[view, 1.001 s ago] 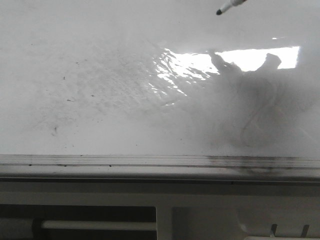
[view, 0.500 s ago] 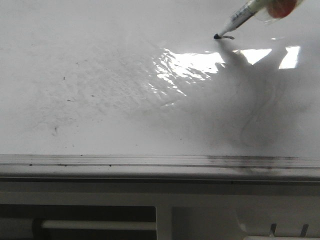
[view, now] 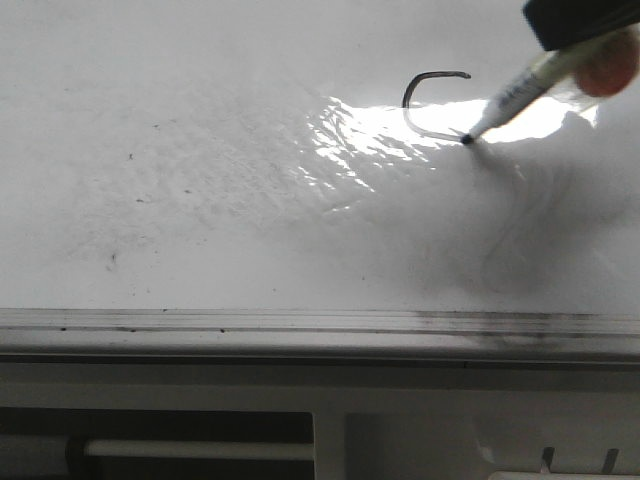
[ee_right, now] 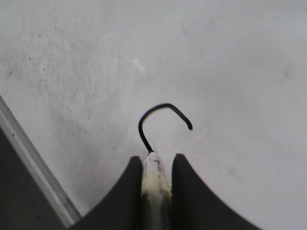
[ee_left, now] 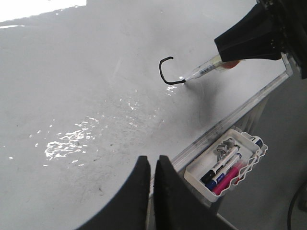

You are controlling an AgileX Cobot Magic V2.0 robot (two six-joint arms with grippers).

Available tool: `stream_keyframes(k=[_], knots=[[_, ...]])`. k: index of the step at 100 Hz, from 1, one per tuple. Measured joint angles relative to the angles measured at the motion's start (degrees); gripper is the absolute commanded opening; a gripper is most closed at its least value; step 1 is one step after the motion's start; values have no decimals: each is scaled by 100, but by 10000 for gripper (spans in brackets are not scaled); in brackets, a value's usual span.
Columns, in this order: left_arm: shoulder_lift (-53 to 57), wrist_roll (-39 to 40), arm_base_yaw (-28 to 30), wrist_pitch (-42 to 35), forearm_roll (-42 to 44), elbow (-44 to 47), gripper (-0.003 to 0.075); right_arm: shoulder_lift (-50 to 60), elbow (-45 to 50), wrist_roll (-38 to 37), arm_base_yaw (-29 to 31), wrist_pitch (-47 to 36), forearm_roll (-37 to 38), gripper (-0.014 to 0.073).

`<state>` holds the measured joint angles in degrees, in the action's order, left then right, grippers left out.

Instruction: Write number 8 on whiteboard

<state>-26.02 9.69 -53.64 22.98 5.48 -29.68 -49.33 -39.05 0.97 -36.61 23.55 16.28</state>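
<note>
Nearest me, my left pincer (ee_left: 152,177) hangs over the whiteboard (view: 200,180), fingers pressed together on nothing. Farther up, at upper right of the front frame, my right pincer (ee_right: 157,165) pinches a marker (view: 510,98), its tip touching the half-drawn number 8 (view: 425,95).

This looks like an office or classroom-style workspace. A large glossy whiteboard (view: 200,180) fills the views, smudged grey from erasing, with a pale metal rail (view: 300,325) along its edge. A small white wire basket (ee_left: 249,143) hangs beside that rail, holding several markers (ee_left: 221,165).
</note>
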Motion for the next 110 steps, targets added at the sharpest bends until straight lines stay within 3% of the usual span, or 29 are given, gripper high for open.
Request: stream_keyframes(k=[17,57,110], knots=[[0,0,0,0,0,0,-20,253,23,0,14,710,-115,-43],[0,0,0,0,-8,0,-20,-388,-36,-11,-189,-251,-505,-43],[0,0,0,0,-8,0,-20,-525,-906,-50,250,227,-95,-43]])
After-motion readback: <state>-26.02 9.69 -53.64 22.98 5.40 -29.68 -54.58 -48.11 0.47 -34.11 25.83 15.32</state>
